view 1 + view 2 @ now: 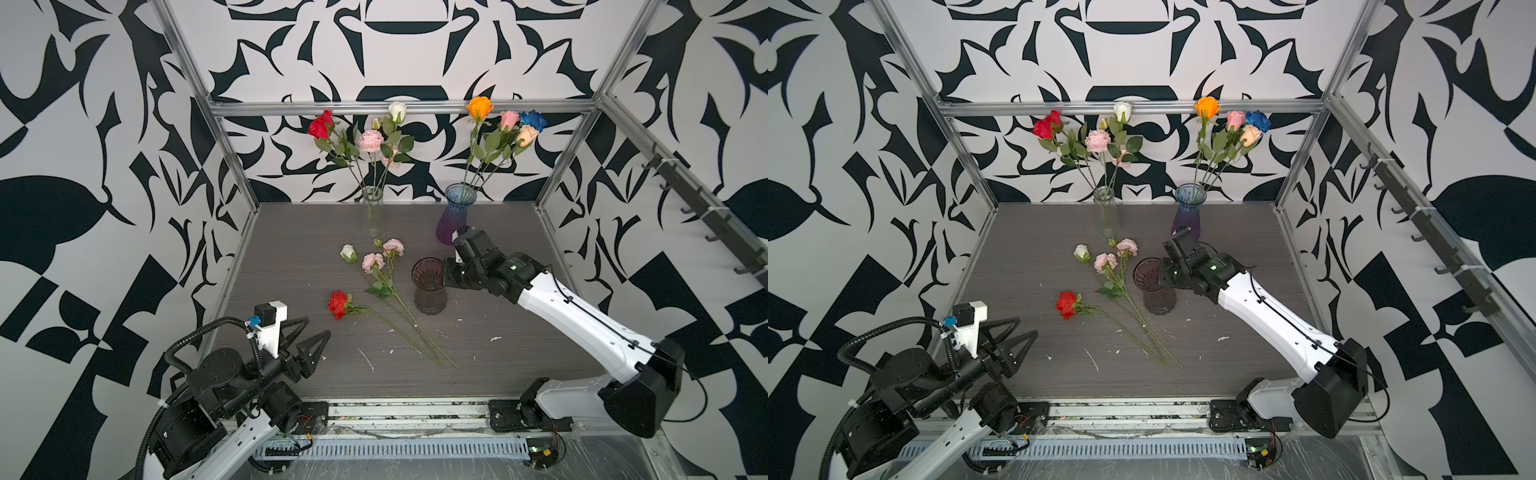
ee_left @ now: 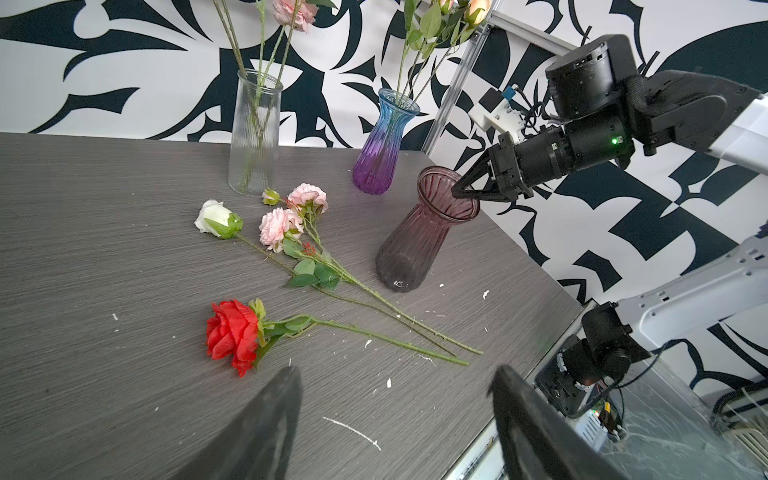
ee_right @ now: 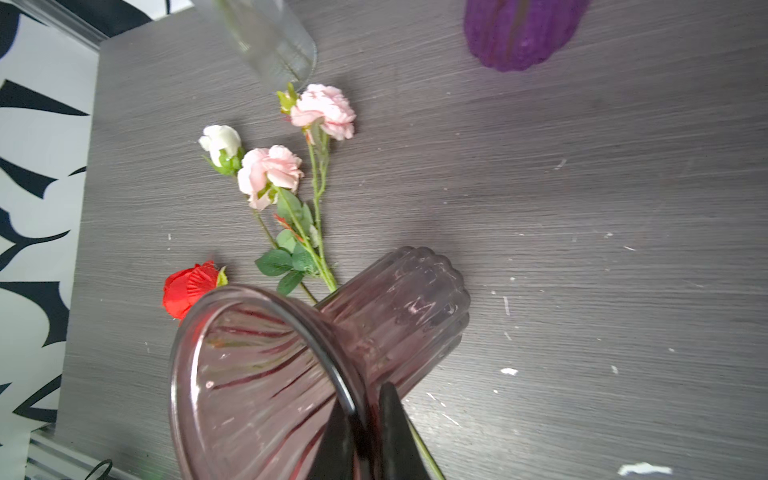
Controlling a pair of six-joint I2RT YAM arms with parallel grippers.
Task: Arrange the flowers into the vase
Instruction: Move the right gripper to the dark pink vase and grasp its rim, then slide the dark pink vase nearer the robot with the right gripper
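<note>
**Surface** (image 1: 291,257): grey wood-grain with white flecks, seen in both top views.

**Mauve ribbed vase** (image 1: 430,293): near the centre of the surface, base down. Right jaws are pinched narrow on its rim at the 3 o'clock side, one finger inside the mouth and one outside, as the right wrist view shows. The right arm (image 1: 561,307) reaches in from 4 o'clock.

**Loose flowers**, lying flat beside the mauve vase, with stem ends gathered toward its 6 o'clock:
- red rose (image 1: 338,304), bloom at the vase's 9 o'clock
- white rose (image 1: 348,252), bloom at 10 o'clock
- pale pink ruffled spray (image 1: 373,262), blooms between the white rose and the vase, its stem passing just beside the vase's base

**Clear vase** (image 1: 372,212): at 11 o'clock of the mauve vase, by the back wall. It holds red, white and pale pink blooms.

**Blue-to-purple vase** (image 1: 455,216): at 1 o'clock. It holds orange, pink, blue and peach roses.

**Left jaws**: wide apart at the surface's 7 o'clock corner, well apart from every flower. They are carried by the left arm (image 1: 232,374).
</note>
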